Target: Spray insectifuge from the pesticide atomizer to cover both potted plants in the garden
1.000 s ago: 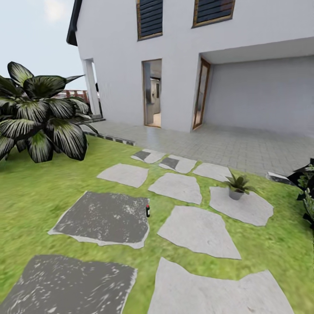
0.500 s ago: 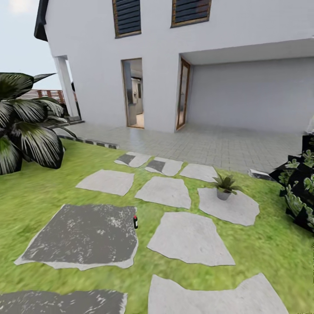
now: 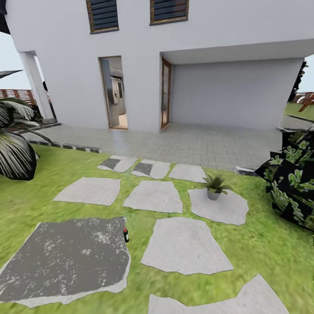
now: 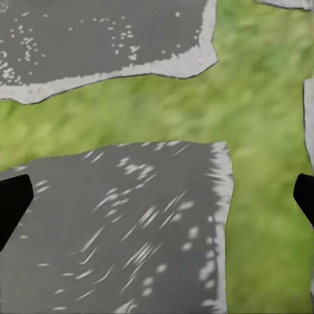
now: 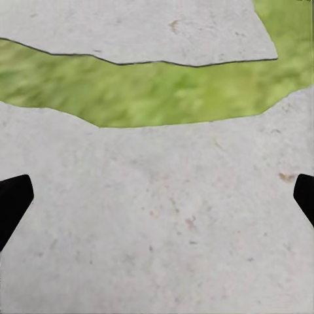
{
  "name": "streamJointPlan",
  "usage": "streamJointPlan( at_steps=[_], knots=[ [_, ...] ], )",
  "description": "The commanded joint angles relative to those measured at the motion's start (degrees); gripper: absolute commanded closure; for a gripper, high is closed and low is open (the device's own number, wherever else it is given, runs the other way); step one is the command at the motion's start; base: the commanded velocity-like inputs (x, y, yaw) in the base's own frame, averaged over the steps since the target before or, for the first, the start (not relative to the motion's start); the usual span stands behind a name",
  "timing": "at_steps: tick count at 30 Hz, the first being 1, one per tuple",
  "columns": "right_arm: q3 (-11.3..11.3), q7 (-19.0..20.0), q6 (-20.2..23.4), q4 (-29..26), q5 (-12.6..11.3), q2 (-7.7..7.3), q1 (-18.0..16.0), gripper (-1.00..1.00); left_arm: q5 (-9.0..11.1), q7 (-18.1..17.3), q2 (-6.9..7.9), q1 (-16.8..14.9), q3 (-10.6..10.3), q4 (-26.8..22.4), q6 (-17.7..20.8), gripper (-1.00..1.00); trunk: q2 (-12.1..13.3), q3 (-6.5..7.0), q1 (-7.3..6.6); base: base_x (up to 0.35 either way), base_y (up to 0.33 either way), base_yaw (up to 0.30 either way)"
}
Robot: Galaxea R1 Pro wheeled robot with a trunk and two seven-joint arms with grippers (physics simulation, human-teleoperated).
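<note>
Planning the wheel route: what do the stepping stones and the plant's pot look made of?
The stepping stones look like rough matte stone: irregular chipped edges, pale grey or dark speckled faces. The potted plant sits in a plain grey pot, possibly concrete or ceramic; it is too small to tell.

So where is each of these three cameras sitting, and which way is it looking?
Head view: on the robot's head, facing the house across the lawn, atomizer and a potted plant; no body parts.
Left wrist view: on the left arm, facing down at a dark stepping stone; left pincer fingertips at the edges.
Right wrist view: facing down at a pale stone; right pincer fingertips.
Shared: both wrist views show grass.
</note>
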Motion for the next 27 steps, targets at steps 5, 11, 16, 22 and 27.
streamJointPlan(
  at_steps=[5, 11, 16, 22, 27],
  knots=[
    [-0.02, -0.01, -0.20, 0.05, 0.03, 0.00, -0.04, -1.00, 0.05, -0.01, 0.00, -0.02, 0.05, 0.03, -0.18, -1.00, -0.02, -0.05, 0.02, 0.282, 0.221, -0.254],
    [-0.02, -0.01, -0.20, 0.05, 0.03, 0.00, -0.04, -1.00, 0.05, -0.01, 0.00, -0.02, 0.05, 0.03, -0.18, -1.00, -0.02, -0.05, 0.02, 0.199, 0.262, -0.099],
    [-0.02, -0.01, -0.20, 0.01, 0.03, 0.00, -0.04, -1.00, 0.05, -0.01, 0.00, -0.02, 0.05, 0.03, -0.18, -1.00, -0.02, -0.05, 0.02, 0.163, 0.275, -0.010],
    [-0.02, -0.01, -0.20, -0.02, 0.03, 0.00, -0.04, -1.00, 0.05, -0.01, 0.00, -0.02, 0.05, 0.03, -0.18, -1.00, -0.02, -0.05, 0.02, 0.095, 0.278, -0.001],
    [0.03, 0.03, -0.17, -0.03, 0.03, 0.00, -0.04, -1.00, 0.05, -0.01, 0.07, -0.02, 0.12, 0.03, -0.18, -1.00, -0.02, -0.05, 0.02, 0.045, 0.284, 0.000]
  ],
)
